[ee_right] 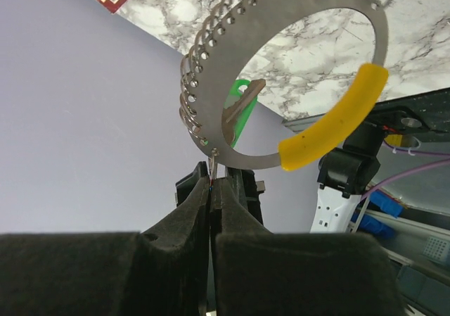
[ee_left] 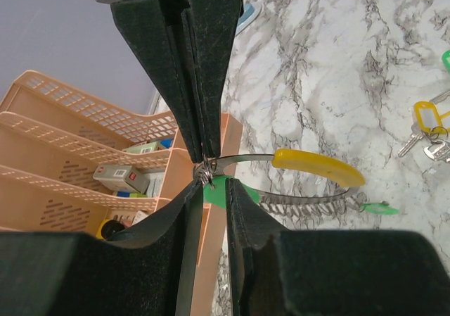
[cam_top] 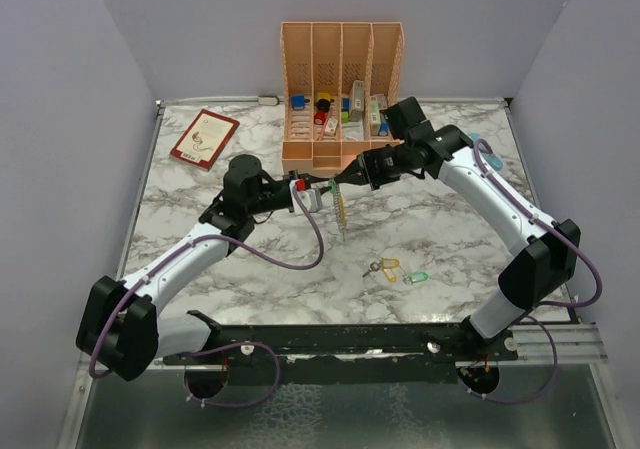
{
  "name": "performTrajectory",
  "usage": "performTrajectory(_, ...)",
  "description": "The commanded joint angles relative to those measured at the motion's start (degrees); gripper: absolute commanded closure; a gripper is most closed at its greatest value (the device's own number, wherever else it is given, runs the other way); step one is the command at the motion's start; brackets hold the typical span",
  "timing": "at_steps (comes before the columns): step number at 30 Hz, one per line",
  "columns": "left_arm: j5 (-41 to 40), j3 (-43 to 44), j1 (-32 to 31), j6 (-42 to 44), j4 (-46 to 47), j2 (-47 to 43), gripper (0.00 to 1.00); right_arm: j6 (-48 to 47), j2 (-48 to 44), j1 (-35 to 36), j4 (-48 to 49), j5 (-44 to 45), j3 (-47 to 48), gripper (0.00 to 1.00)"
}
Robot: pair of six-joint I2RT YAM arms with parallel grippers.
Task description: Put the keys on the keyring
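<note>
My right claw [ee_right: 211, 179] is clamped on the keyring [ee_right: 253, 160] rim. My left claw [ee_left: 214, 189] is narrow, with the green key [ee_left: 242, 191] head pinched between its fingers. Other keys [cam_top: 392, 269] lie nearer, to the right.

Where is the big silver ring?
In the top view the keyring hangs mid-table between the left gripper and right gripper, just in front of the orange organizer.

The keyring [ee_right: 207, 91] hangs between the two grippers, its rim pinched in the right gripper [ee_right: 211, 184]. The left gripper [ee_left: 214, 193] faces it from the opposite side, a key [ee_right: 239, 112] between its fingers. A desk organizer [cam_top: 340, 89] stands on the table [cam_top: 450, 239] behind both grippers, a book [cam_top: 204, 137] lies behind and left of the left gripper, and loose keys [cam_top: 385, 267] lie nearer, to the right gripper's right.
</note>
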Motion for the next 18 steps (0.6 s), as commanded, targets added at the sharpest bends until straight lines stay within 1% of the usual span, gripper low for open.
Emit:
performTrajectory(1, 1.02, -0.44, -0.23, 0.67, 0.47, 1.03, 0.78, 1.70, -1.90, -0.18, 2.90, -1.20, -0.81, 0.99)
performTrajectory(4, 1.11, 0.02, -0.36, -1.63, 0.75, 1.55, 0.78, 2.63, -2.74, -0.20, 4.28, -0.98, -2.38, 0.99)
performTrajectory(5, 0.94, 0.05, -0.36, -2.61, 1.08, 1.76, 0.76, 2.99, -3.16, -0.18, 5.00, -1.02, -2.86, 0.99)
performTrajectory(11, -0.42, -0.16, -0.46, -4.85, 2.94, 2.59, 0.62, 3.36, -3.61, -0.18, 5.60, -1.41, -4.08, 0.99)
performTrajectory(12, -0.46, -0.07, -0.50, -5.10, 3.16, 2.78, 0.61, 3.36, -3.63, -0.18, 5.67, -1.48, -4.14, 0.99)
performTrajectory(18, 0.91, 0.06, -0.54, -6.56, 4.37, 3.36, 0.61, 3.36, -3.63, -0.18, 6.49, -1.76, -4.19, 0.99)
